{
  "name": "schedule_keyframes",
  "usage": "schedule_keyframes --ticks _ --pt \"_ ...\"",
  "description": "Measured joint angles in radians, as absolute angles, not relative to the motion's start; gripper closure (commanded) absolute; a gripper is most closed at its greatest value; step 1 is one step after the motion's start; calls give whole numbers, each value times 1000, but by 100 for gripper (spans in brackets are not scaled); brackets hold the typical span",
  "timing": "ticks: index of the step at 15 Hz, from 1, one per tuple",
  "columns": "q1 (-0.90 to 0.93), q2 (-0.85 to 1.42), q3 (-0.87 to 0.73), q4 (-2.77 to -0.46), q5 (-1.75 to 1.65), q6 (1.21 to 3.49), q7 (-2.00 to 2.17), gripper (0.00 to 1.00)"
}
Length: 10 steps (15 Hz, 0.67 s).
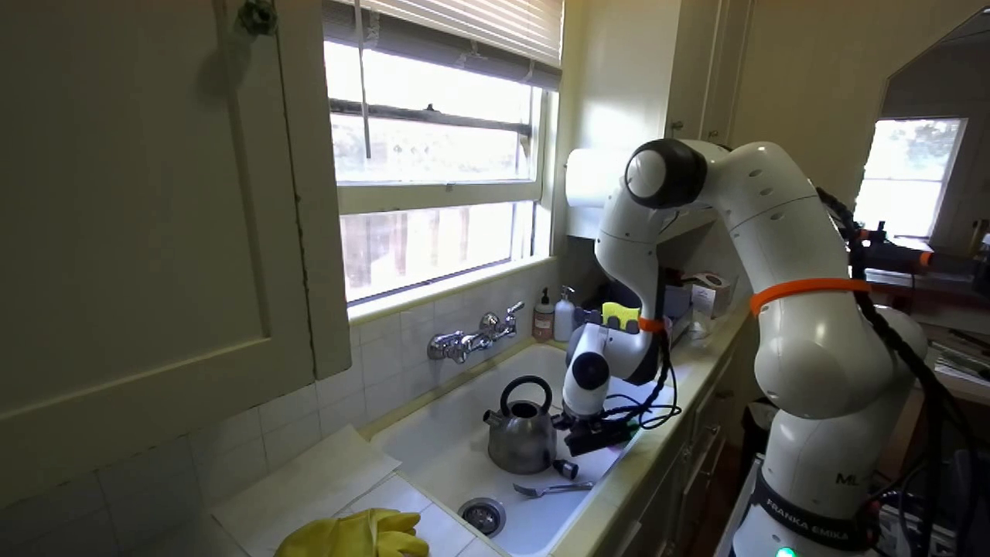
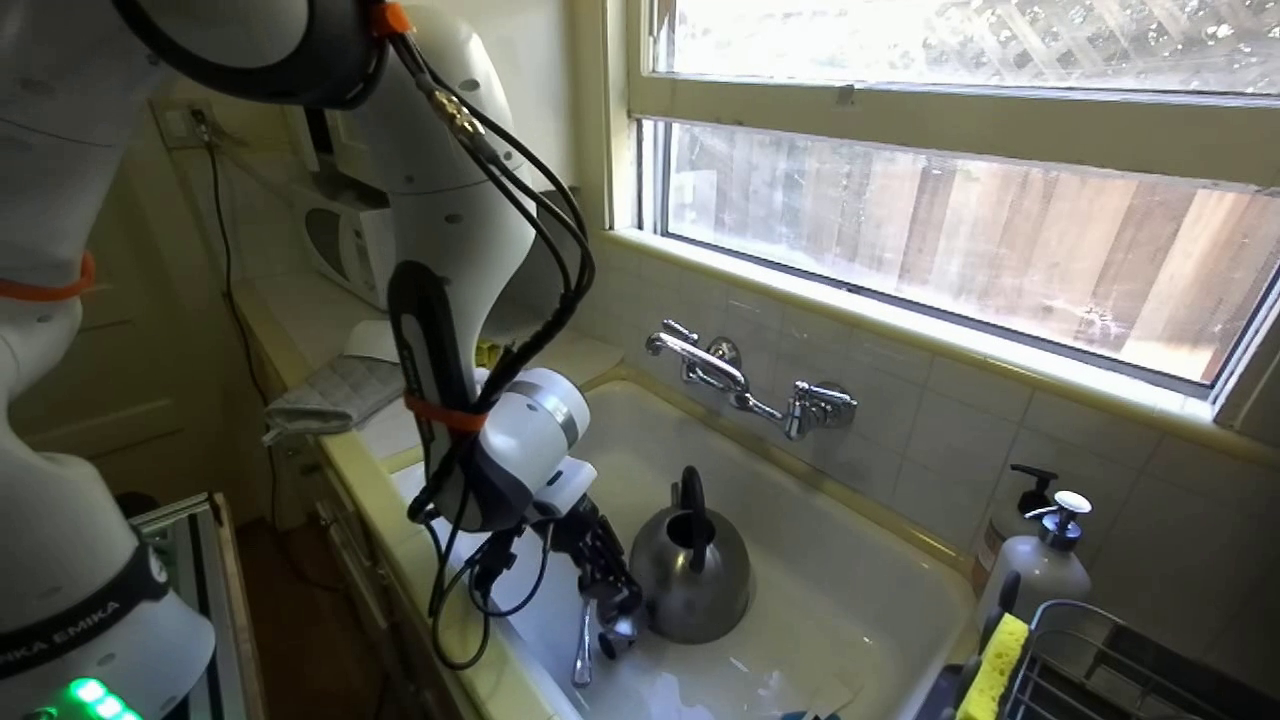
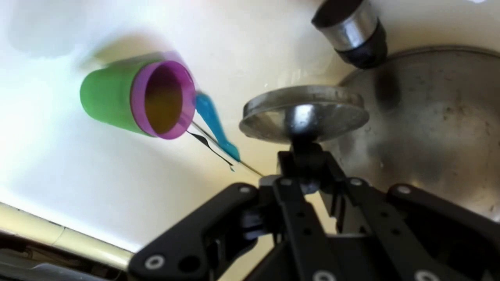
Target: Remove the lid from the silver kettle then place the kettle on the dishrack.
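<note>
Silver kettle [image 1: 523, 447], open-topped — upright in the sink [image 1: 433, 437] before me, just beside the gripper [image 3: 306, 157] — fingertips clamped on the round metal kettle lid [image 3: 269, 117].

The silver kettle [image 1: 523, 442] stands upright in the white sink [image 1: 441, 433], dark handle [image 1: 526, 380] raised, top opening [image 1: 525, 411] exposed. The gripper [image 1: 585, 439] is just beside the kettle; fingertips are clamped on the round metal kettle lid. A fork [image 1: 555, 488] lies on the sink floor near the drain [image 1: 483, 516]. A chrome faucet [image 1: 473, 342] projects from the tiled wall [image 1: 340, 391] below the window [image 1: 437, 247]. At least one yellow glove [image 1: 352, 534] rests on the near counter [image 1: 390, 492].
</note>
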State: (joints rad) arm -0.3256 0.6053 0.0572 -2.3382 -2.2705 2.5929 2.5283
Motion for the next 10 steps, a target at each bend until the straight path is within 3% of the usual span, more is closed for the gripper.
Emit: schedule_keyframes --ticks 10 --pt "-400 740 41 -2226 -2204 2673 2349 95"
